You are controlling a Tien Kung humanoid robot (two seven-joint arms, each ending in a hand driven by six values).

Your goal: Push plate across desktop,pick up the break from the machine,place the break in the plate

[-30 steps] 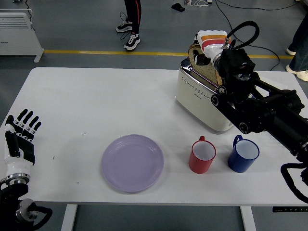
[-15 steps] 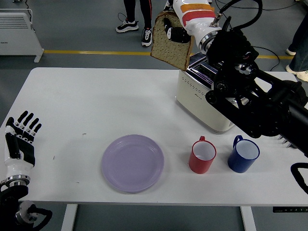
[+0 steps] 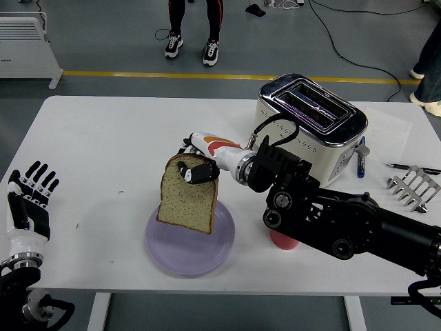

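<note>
A slice of brown bread (image 3: 187, 200) hangs just above the lilac plate (image 3: 179, 254) near the table's front edge. My right hand (image 3: 193, 164) is shut on the slice's top edge, its black arm reaching in from the lower right. The cream toaster (image 3: 311, 121) stands at the back right with both slots empty. My left hand (image 3: 27, 200) rests at the left edge of the table, fingers spread, holding nothing.
A red cup (image 3: 281, 240) shows partly under my right forearm; the blue cup is hidden. A blue marker (image 3: 360, 163), a pen (image 3: 413, 167) and a metal rack (image 3: 413, 185) lie at the right. A person's legs (image 3: 193, 27) stand beyond the table.
My right hand has carried the bread from above the toaster down and to the left, over the plate. The arm now covers the cups. The left hand has not moved.
</note>
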